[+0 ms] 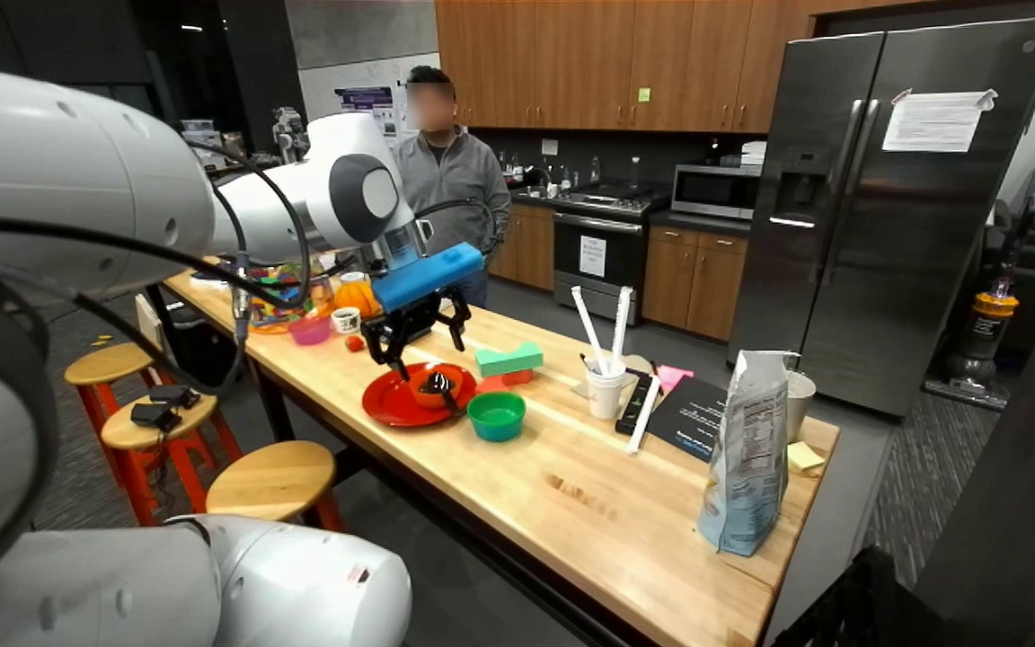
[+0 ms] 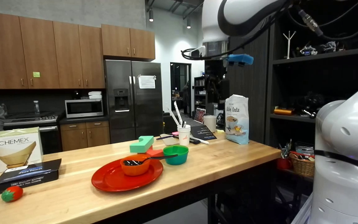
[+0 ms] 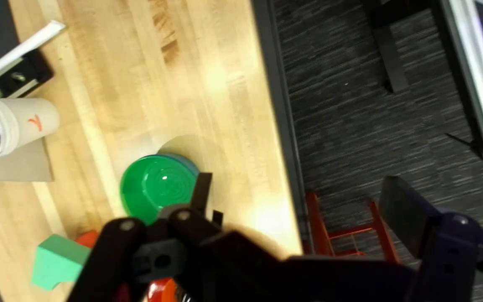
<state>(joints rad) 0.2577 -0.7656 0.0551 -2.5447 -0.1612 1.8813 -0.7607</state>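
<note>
Wrist view: the gripper [image 3: 300,200] has its fingers spread wide and empty, high over the edge of the wooden table [image 3: 224,105].

One fingertip shows against the rim of a green bowl [image 3: 153,188], the other against the dark floor [image 3: 350,142]. In both exterior views I see that bowl on the table just beside a red plate [image 2: 104,179], where an orange bowl [image 2: 135,170] sits with a black spoon [image 2: 158,157] in it, handle poking out past the rim. Near them a green block [image 2: 141,144] rests on a red block [image 2: 155,152]; farther along stand a white cup [image 2: 184,137] and a bag of oats [image 2: 237,119]. Across the table is a man in grey [image 1: 459,180].
</note>
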